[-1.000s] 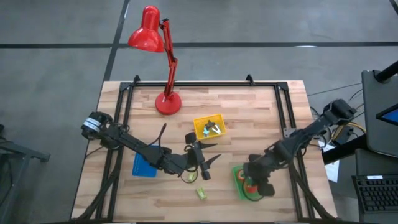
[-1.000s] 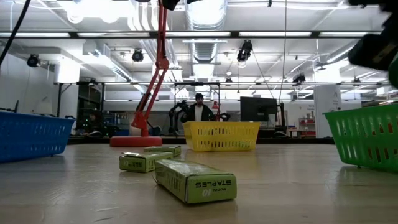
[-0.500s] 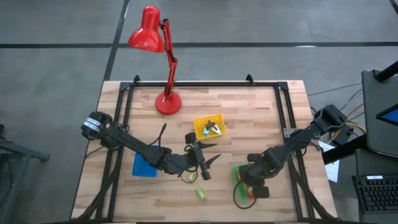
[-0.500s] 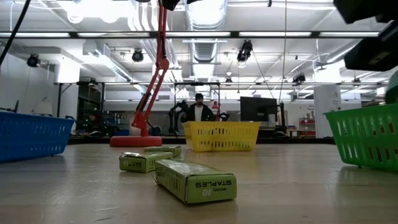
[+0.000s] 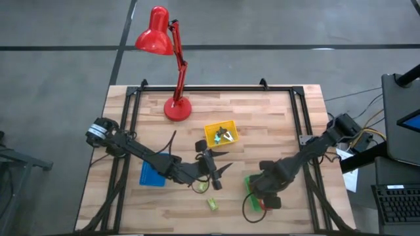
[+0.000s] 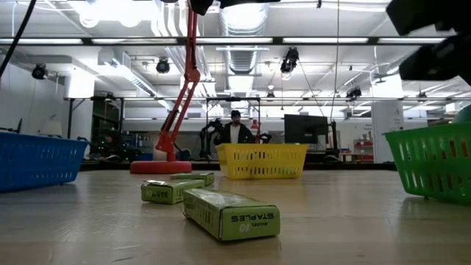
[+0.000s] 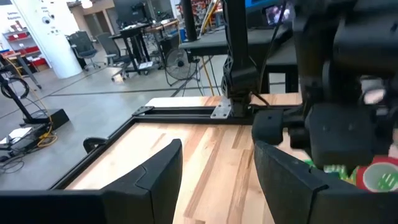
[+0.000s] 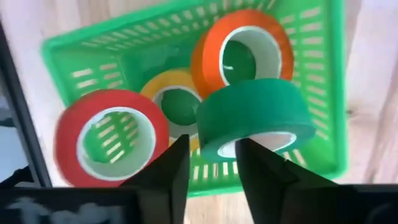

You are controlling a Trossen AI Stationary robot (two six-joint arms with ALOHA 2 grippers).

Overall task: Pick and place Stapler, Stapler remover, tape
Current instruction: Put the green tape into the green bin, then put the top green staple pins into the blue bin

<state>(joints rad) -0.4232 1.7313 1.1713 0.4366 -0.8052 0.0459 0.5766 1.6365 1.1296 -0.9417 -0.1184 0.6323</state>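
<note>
My right gripper (image 8: 212, 168) points down over the green basket (image 8: 93, 43) at the table's near right, fingers apart. In the basket lie the tape rolls: red (image 8: 68, 140), yellow (image 8: 168, 84) and orange (image 8: 208, 50). The green roll (image 8: 255, 112) sits tilted on top of them, just beyond my fingertips. My left gripper (image 5: 216, 174) waits level and open over the table's middle, holding nothing. I cannot make out the stapler or the stapler remover. The yellow basket (image 5: 220, 134) holds small things too small to tell. My right gripper: one finger (image 8: 264, 165) overlaps the green roll's lower rim (image 8: 249, 146) in the wrist view, and I cannot tell whether it touches. The roll lies on the other rolls inside the basket.
A red desk lamp (image 5: 176, 105) stands at the far left. A blue basket (image 5: 152, 176) sits under my left arm. Lime-green staple boxes (image 6: 230, 213) (image 6: 171, 191) lie near the table's front middle. A black frame borders the table.
My right gripper has turned and tipped down over the green basket, now covering most of it from above. My left arm has kept still.
</note>
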